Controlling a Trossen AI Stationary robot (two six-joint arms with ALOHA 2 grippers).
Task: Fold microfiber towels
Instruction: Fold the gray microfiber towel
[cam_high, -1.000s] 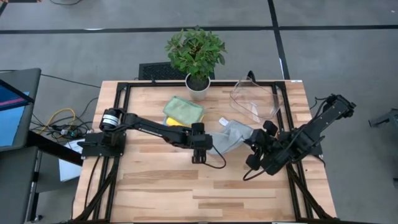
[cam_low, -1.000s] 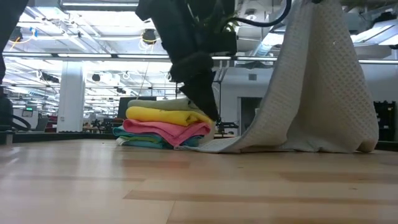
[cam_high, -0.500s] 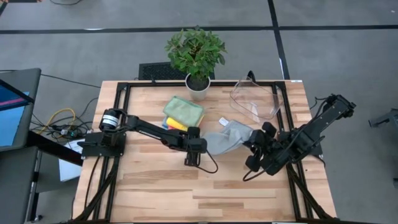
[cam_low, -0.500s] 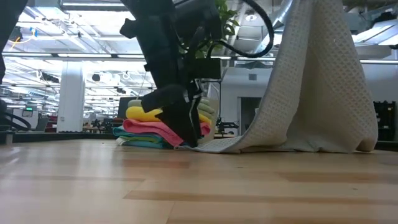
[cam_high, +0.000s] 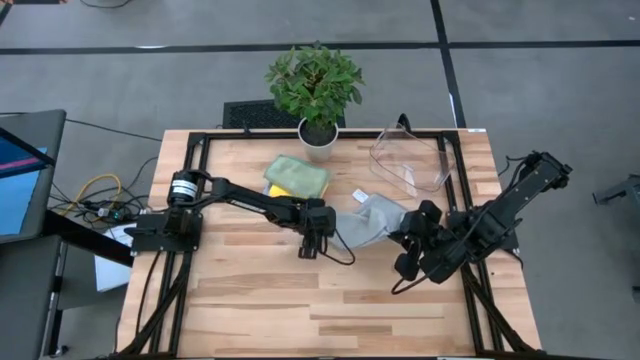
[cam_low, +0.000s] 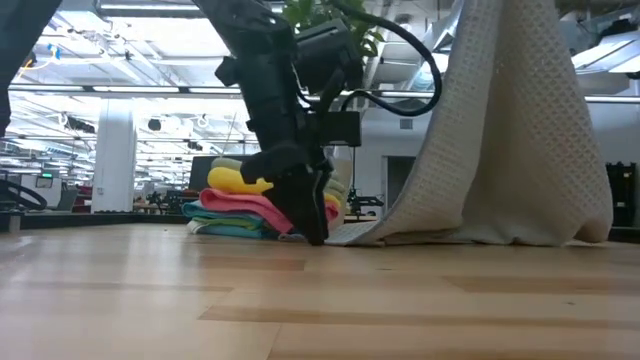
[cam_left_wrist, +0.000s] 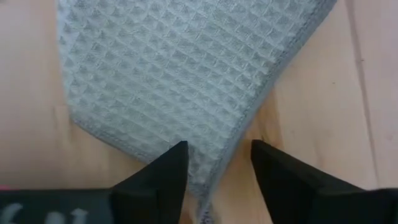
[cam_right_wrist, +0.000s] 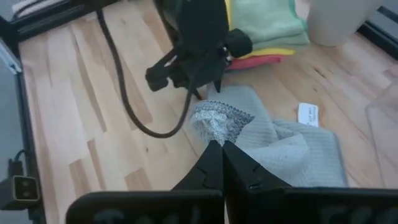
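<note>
Along the left edge of the overhead view a dark monitor (cam_high: 22, 170) juts in, with loose yellow cables (cam_high: 95, 192) on the floor beside the wooden bench (cam_high: 260, 300). The left claw (cam_high: 311, 243) is down at mid-bench, its fingers (cam_left_wrist: 163, 177) parted and set either side of the near corner of the grey waffle-weave towel (cam_high: 368, 222), not closed on it. Just behind that arm, toward the upper middle, sits the folded stack of towels (cam_high: 294, 178): sage green on top, then yellow, pink and teal, as the table-level view shows. From that low camera the left arm stands squarely in front of the stack and hides its right part. Behind the stack stands the potted plant (cam_high: 316, 92) in a white pot. Right of centre, the right claw (cam_high: 412, 238) is clenched on the opposite corner of the grey towel, holding it up so the cloth hangs in a tall drape. A clear plastic bin (cam_high: 410, 158) lies at the upper right.
</note>
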